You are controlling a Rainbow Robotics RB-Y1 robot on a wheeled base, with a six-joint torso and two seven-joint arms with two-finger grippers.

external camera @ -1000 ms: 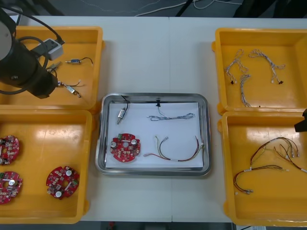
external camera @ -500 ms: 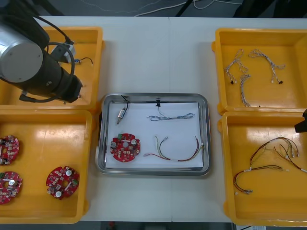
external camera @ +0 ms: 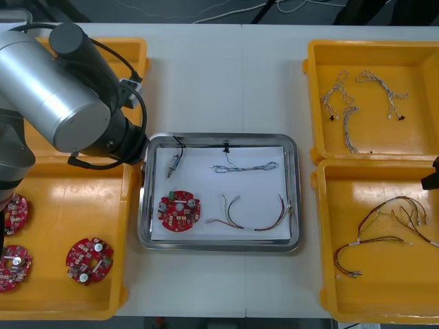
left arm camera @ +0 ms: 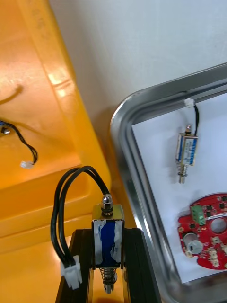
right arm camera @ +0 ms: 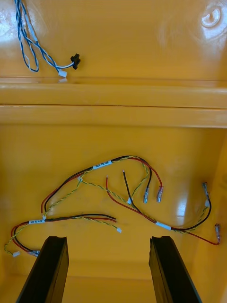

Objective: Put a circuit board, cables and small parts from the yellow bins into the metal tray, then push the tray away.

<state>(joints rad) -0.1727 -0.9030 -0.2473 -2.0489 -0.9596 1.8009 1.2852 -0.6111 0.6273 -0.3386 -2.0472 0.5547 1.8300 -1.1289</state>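
Since a second ago, over the light counter [external camera: 219, 75], the silver left arm [external camera: 62, 96] has swung from the far left yellow bin [external camera: 140, 51] to the left rim of the shiny metal tray [external camera: 293, 147], which has stayed in the counter's middle between the bins. The near right yellow bin [external camera: 384, 305] has the right hand [right arm camera: 109, 246] hanging above its loose red and yellow cables [right arm camera: 118, 189], fingers spread wide with nothing between them. The left hand [left arm camera: 108, 265] sits just beside the tray's left rim, over the bin edge, its fingers clamped on a blue-wrapped small metal part [left arm camera: 108, 234] held level, a looped black cable [left arm camera: 64, 222] trailing from it. On the tray's white inside lie a round red circuit board [external camera: 180, 210] at the near left, a red and yellow cable [external camera: 254, 218] beside it, a twisted blue and white cable [external camera: 247, 166] farther back, and a second small metal part [external camera: 175, 162] at the far left.
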